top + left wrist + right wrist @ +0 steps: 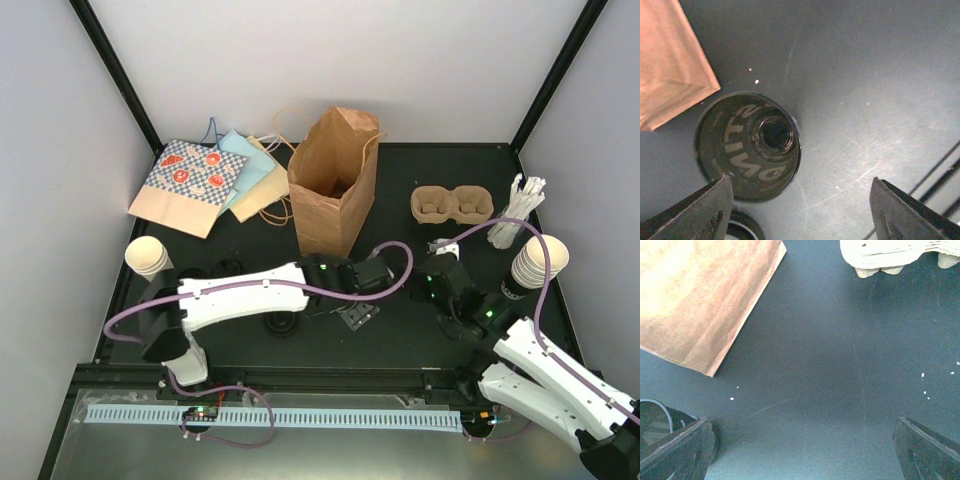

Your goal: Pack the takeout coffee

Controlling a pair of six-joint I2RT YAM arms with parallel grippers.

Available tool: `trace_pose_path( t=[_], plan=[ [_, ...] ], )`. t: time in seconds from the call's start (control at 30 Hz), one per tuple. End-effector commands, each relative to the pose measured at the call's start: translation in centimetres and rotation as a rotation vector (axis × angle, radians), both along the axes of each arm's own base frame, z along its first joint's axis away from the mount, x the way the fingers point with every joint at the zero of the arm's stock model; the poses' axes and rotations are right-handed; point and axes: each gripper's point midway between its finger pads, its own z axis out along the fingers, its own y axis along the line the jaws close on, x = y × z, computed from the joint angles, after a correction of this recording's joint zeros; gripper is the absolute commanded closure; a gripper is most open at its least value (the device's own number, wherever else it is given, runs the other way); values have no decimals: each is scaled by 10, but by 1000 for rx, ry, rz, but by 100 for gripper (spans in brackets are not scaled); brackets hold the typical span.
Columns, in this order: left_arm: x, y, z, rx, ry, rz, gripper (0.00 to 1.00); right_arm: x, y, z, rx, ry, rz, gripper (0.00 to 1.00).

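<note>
**A:** Status on the coffee pack?

**B:** Barely started, by my read. The cup carrier (452, 205) sits at 2 o'clock on the table and both hollows look empty.

**A:** Cups?

**B:** One cup stack (540, 262) is at 3 o'clock by the right edge. The second cup stack (148, 257) is at 9 o'clock. Both are nested, with a single dark cup standing apart and none lidded.

**A:** Lids?

**B:** A dark open cup stands on the table, just beside the corner of the brown paper bag (335, 185). A lid (742, 227) peeks in at its 6 o'clock.

**A:** Grippers?

**B:** The left gripper (801, 182) has its fingers wide apart and holds nothing. It hovers over the dark cup, which sits toward its left finger. The right gripper (802, 422) is also wide and empty, over bare table, with the bag at its 10 o'clock and the carrier at its 1 o'clock.

**A:** Anything in the bag?

**B:** It's upright at 12 o'clock with the mouth open. The inside is dark, so I can't tell.

**A:** So what's remaining?

**B:** Essentially everything: separate the cups, seat them in the carrier, and cap them. The cup under the left gripper looks like the current target.
</note>
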Motion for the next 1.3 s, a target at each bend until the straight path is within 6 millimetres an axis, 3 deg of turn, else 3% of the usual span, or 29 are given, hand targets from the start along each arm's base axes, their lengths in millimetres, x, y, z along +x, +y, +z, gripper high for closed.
trace_pose_path(
  t=[0.0, 0.1, 0.23, 0.47, 0.63, 0.8, 0.97, 1.27],
  plan=[
    [-8, 10, 57, -145, -15, 26, 17, 4, 8, 10, 15, -23, 33, 0],
    [-11, 25, 71, -188, -25, 59, 2, 6, 13, 14, 14, -19, 55, 0],
    [-11, 55, 72, -204, -29, 142, 1, 6, 22, 18, 21, -3, 98, 0],
    [-9, 117, 53, -296, 25, 347, 1, 7, 32, 25, 12, 45, 127, 0],
    [-8, 142, 39, -378, 34, 437, 1, 7, 42, 28, 0, 80, 182, 0],
    [-12, 152, 22, -388, 63, 445, 1, 5, 53, 29, -21, 162, 222, 0],
    [-17, 165, 2, -263, 90, 479, 1, 6, 64, 38, 42, 121, 263, 0],
    [-19, 159, -35, -135, 143, 488, 1, 7, 80, 30, 79, 148, 309, 0]
  ],
)
